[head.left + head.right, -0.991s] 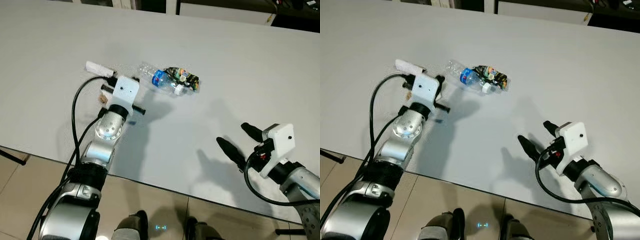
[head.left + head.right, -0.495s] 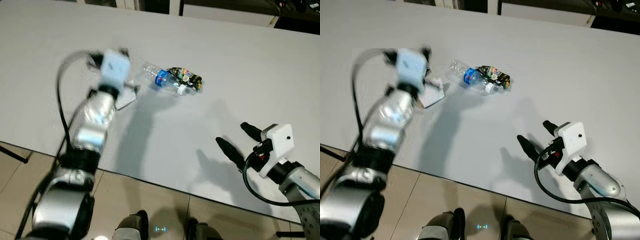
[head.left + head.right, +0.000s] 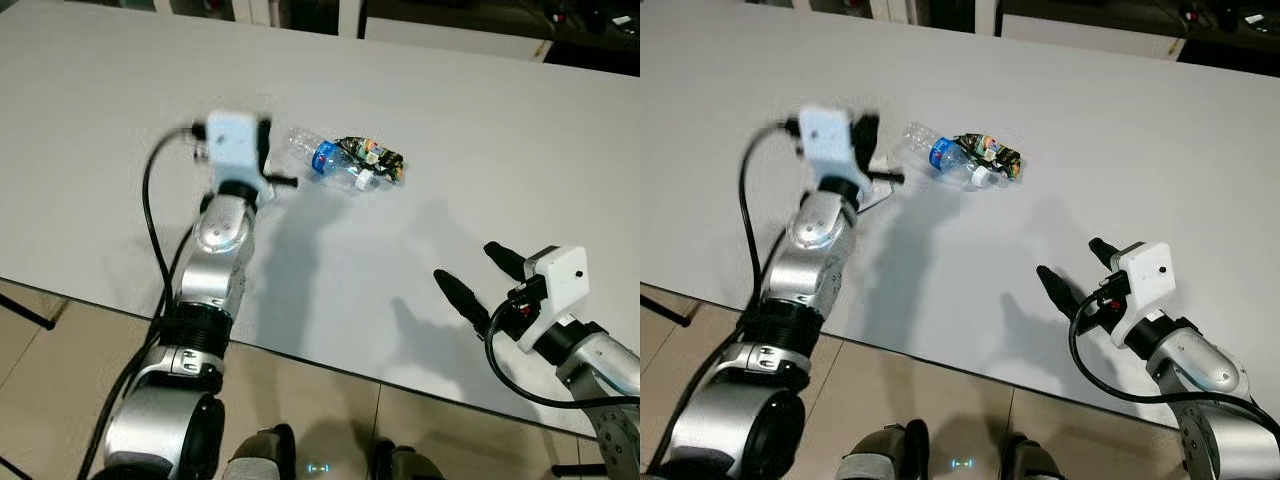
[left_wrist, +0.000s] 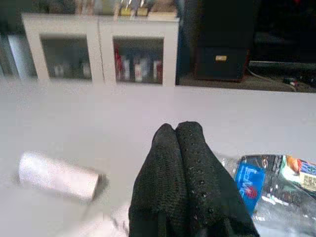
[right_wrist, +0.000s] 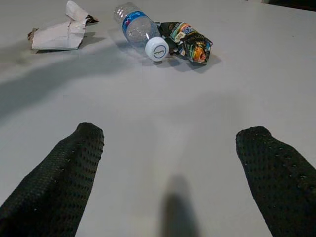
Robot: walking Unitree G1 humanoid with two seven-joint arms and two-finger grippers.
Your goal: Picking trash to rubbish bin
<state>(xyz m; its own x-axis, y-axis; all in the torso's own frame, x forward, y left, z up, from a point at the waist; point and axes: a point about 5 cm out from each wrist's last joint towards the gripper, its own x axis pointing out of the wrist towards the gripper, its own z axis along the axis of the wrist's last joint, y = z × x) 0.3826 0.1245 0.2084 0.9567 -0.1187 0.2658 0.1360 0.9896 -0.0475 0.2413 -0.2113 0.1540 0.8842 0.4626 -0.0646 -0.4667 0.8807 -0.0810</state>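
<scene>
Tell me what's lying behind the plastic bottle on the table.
A crumpled colourful wrapper lies against the far side of the plastic bottle, near its white cap. How they touch underneath is hidden.

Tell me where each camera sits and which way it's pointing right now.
Left and right eye views: on the head, looking down at the table; both arms show, left gripper by the bottle, right gripper at the near edge.
Left wrist view: along the shut fingers, across the table to a white cabinet; a paper roll lies there.
Right wrist view: between spread fingers toward the bottle, wrapper and torn paper.
All share the bottle.
</scene>
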